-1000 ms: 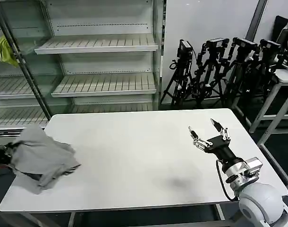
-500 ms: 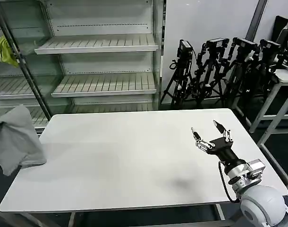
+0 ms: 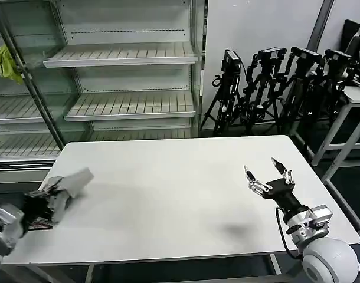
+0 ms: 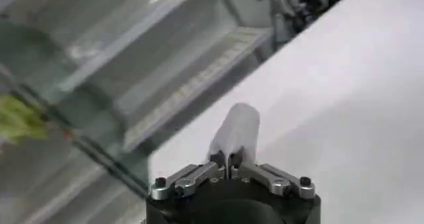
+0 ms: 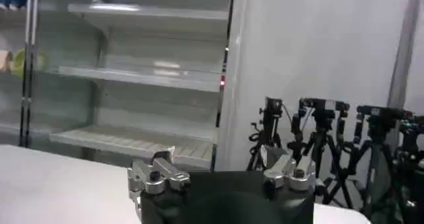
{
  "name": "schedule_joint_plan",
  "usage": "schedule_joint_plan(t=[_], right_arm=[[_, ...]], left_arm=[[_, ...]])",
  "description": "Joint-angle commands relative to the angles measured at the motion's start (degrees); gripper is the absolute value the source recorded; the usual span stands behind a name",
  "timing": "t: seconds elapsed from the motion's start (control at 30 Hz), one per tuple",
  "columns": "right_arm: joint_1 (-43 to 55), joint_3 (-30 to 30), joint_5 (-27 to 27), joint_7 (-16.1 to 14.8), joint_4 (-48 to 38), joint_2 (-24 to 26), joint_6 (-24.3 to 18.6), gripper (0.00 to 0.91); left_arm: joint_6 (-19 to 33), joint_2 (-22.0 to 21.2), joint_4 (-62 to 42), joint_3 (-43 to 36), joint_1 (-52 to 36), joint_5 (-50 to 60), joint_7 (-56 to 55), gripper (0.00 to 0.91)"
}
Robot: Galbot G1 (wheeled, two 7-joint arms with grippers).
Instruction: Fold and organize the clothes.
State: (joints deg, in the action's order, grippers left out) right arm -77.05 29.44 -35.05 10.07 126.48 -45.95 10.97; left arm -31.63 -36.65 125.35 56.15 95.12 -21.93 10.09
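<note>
White and bare across most of its top, the worktop (image 3: 168, 194) fills the middle of the head view. The left tool (image 3: 71, 183) reaches in over the worktop's left edge, low and tilted, its pale fingers (image 4: 233, 134) pressed together. From the left wrist view those fingers stand nearly closed over the white surface, with a grey cloth between them. At the worktop's left edge, the left tool's dark body with a small red mark shows, blurred.

The right tool (image 3: 267, 174) hangs above the right side of the worktop, well apart from the left one, with its fingers spread wide and nothing held. The right wrist view shows its two finger bases (image 5: 158, 172) set far from each other.

Behind the worktop stands a rack of slatted shelves (image 3: 121, 56). A yellow-green cloth (image 3: 6, 62) hangs at the far left of the rack. To the right of the shelves, a cluster of black tripods (image 3: 268, 88) stands against the wall.
</note>
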Motion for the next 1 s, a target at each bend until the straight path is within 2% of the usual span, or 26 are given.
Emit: schedule_joint_plan(t=[0.03, 0.4, 0.63, 0.67, 0.7, 0.73, 1.0], right_arm=[[-0.7, -0.3, 1.0, 0.0, -1.0, -0.8, 0.1, 0.907], [0.2, -2.4, 1.8, 0.3, -3.0, -0.3, 0.3, 0.907], [0.3, -2.8, 2.2, 0.7, -2.9, -0.1, 0.7, 0.907], [0.3, -2.9, 2.2, 0.7, -3.0, -0.1, 0.8, 0.907], [0.3, -2.9, 2.3, 0.7, -3.1, -0.1, 0.8, 0.907], [0.5, -3.1, 2.3, 0.7, -3.3, -0.1, 0.8, 0.907], [2.2, -5.1, 2.4, 1.1, -4.2, 0.0, 1.2, 0.907]], left_arm=[[-1.2, -2.7, 2.6, -17.5, -8.3, -0.5, -1.9, 0.050], [-1.4, -6.8, -2.9, -34.1, -21.2, -3.7, -5.6, 0.050], [-1.4, -8.9, -4.3, -39.9, -26.6, -5.0, -7.3, 0.050], [-1.4, -9.0, -4.3, -40.4, -27.3, -5.6, -7.5, 0.101], [-1.2, -9.1, -4.3, -41.0, -28.0, -7.0, -7.9, 0.222], [-0.7, -9.2, -4.2, -41.3, -28.6, -9.2, -8.5, 0.907], [1.9, -6.9, 0.4, -39.9, -30.5, -17.3, -8.9, 0.907]])
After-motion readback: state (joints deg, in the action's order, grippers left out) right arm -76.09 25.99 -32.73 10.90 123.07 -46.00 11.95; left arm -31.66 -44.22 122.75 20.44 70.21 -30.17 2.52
